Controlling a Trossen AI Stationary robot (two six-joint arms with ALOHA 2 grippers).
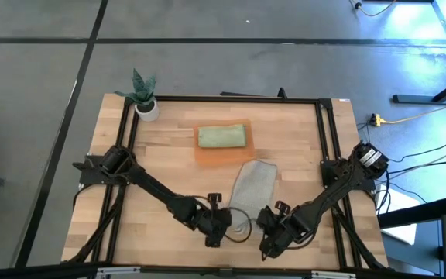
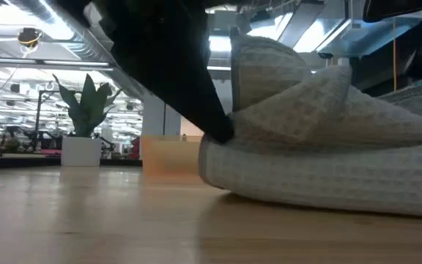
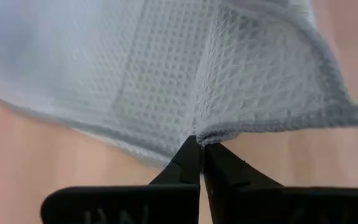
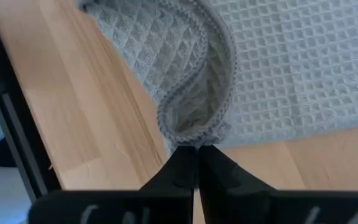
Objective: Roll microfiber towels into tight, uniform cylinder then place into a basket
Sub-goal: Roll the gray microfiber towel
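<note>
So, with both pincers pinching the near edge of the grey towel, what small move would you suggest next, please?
Probably lift that edge slightly and fold it toward the basket to start the roll: the left pincer and right pincer each grip a corner of the grey towel, whose near end is raised and only far part lies flat, unrolled.

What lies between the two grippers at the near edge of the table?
In the high view, the near end of the grey towel lies between the left gripper and the right gripper; each wrist view shows its gripper pinching the towel's edge.
</note>
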